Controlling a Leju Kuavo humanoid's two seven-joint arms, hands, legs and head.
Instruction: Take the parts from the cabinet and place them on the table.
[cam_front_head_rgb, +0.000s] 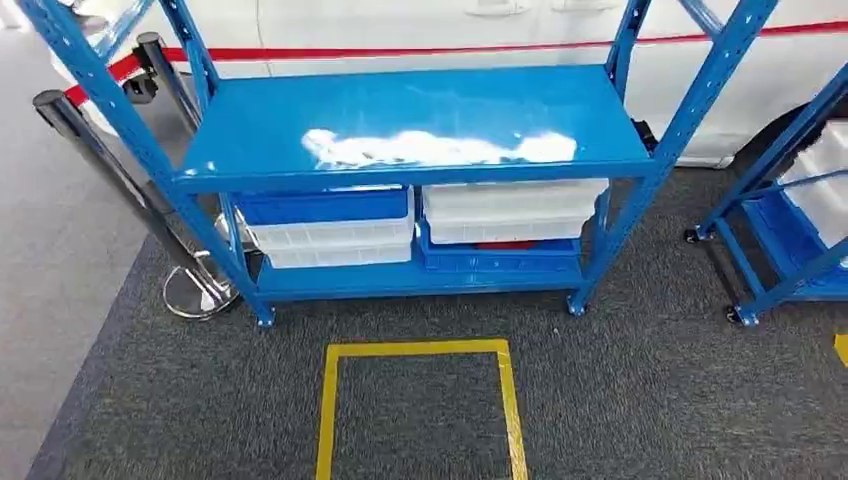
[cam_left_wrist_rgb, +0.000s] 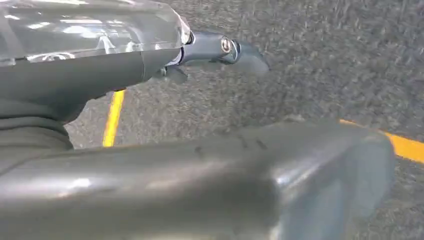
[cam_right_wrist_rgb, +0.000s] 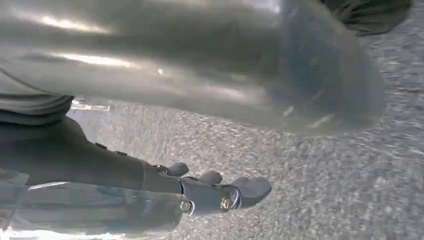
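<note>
Nearest the robot, at six o'clock in the head view, a yellow taped square (cam_front_head_rgb: 420, 405) is marked on the grey carpet (cam_front_head_rgb: 650, 400). The left wrist view looks down on that carpet and a yellow line: the left hand (cam_left_wrist_rgb: 220, 50) hangs over the floor with its fingers stretched out and apart from the thick thumb, holding nothing. The right hand (cam_right_wrist_rgb: 220, 192) hangs the same way over bare carpet, fingers extended and loose, nothing in it.

Beyond the square, at twelve o'clock, stands the blue cabinet (cam_front_head_rgb: 420, 130), an open shelving frame. Its upper shelf carries only a glare of light. On its lower shelf sit the bins: at eleven o'clock a blue bin (cam_front_head_rgb: 322, 206) stacked on white bins (cam_front_head_rgb: 335, 245), and at one o'clock a white bin (cam_front_head_rgb: 512, 210) resting on a blue tray (cam_front_head_rgb: 500, 262), with a sliver of something red (cam_front_head_rgb: 505, 244) showing between them. Whether parts lie inside these bins cannot be told from here.

At three o'clock a second blue rack (cam_front_head_rgb: 790, 220) holds more white bins. At ten o'clock stands a barrier post (cam_front_head_rgb: 120, 175) with a red belt, and behind everything a white car body (cam_front_head_rgb: 440, 30).

As to progress, both hands are free and the bins sit in the cabinet. No surface for the parts is seen. This fits an approach for a pickup, or a return after a delivery.
</note>
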